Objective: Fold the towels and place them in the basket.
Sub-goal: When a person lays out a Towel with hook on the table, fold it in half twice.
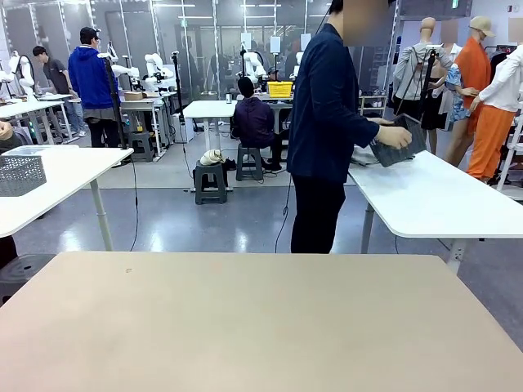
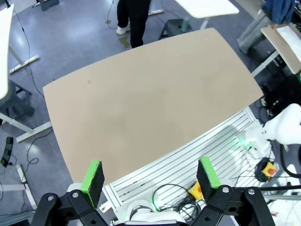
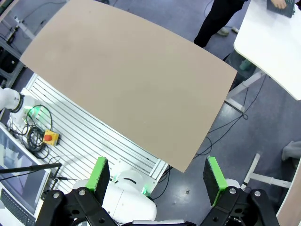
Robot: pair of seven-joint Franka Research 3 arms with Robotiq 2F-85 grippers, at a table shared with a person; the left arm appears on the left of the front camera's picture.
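Near desk: tan and wide, its near edge cut off at the bottom of the front view.
Person: stands beyond the tan desk's far edge, right of centre, turned right toward a white desk.
Basket: dark grey and tilted, held in the person's hand over the left end of the white desk. The hand partly covers it. In the right wrist view it is cut off at the top right corner.
Towels: a pale bundle sits just below the basket by the person's waist. The arm hides most of it, so I cannot tell if it is a towel.
Left fingers: spread wide and empty, high above the tan desk's near side.
Right fingers: spread wide and empty, also high above the tan desk.
Far left: a dark grey mesh bin on another white desk, cut off by the picture's edge.
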